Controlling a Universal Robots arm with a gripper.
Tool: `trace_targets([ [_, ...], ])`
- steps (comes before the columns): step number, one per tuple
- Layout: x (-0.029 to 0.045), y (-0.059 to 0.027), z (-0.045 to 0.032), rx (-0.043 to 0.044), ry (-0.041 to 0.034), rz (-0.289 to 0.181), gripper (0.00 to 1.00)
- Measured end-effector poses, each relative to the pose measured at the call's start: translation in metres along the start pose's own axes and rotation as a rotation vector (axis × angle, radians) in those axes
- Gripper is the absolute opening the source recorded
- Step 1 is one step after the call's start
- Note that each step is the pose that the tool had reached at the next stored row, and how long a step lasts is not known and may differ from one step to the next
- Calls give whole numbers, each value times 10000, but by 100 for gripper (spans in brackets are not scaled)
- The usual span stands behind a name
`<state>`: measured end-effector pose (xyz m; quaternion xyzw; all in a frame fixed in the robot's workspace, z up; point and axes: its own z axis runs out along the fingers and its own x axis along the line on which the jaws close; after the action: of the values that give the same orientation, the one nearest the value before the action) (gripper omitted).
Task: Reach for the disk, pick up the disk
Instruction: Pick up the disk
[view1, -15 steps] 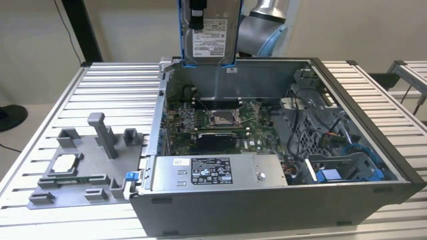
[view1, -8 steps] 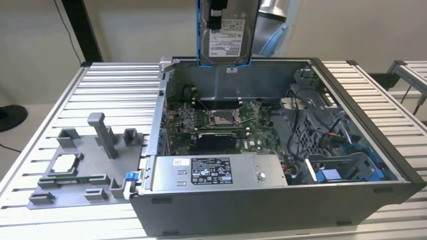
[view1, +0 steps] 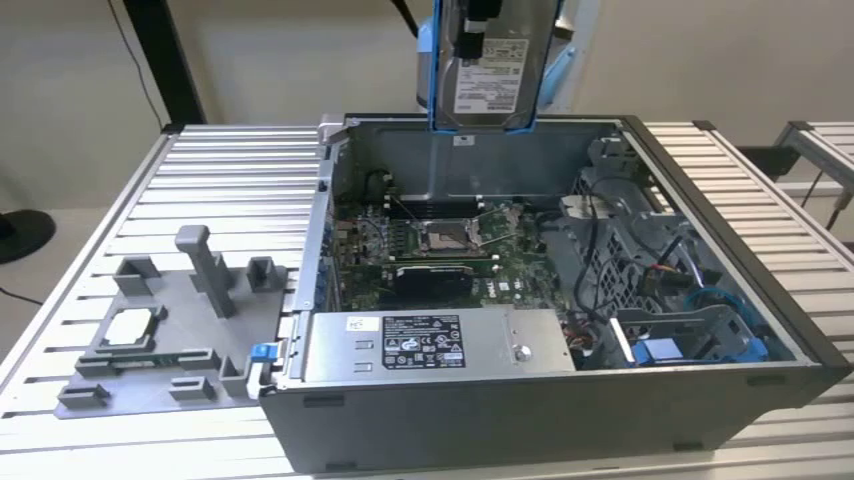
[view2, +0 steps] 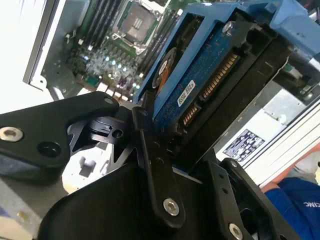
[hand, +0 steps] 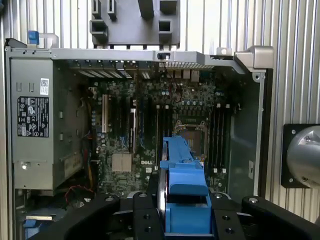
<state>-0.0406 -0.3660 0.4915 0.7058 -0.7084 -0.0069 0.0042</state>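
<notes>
The disk (view1: 487, 75) is clamped in the gripper (hand: 182, 212) — held upright, long axis vertical, above the case (view1: 694, 300).

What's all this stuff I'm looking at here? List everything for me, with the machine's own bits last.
Disk: one, silver with white label and blue rails, held upright above the open case.
Computer case: one, grey, lying open on the table.
Motherboard: one, green, inside the case.
Power supply box: one, silver with black-and-white sticker, at the case's near wall.
Fixture tray: one, grey, on the exterior view's left.
Chip: one, white, in that tray.
Table: one, ribbed silver.
Gripper: one, black, clamped on the disk.
</notes>
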Motion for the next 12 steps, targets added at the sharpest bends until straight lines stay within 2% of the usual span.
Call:
trace_targets([
  [12,-5,-547,-8,-8,0,-1,0],
])
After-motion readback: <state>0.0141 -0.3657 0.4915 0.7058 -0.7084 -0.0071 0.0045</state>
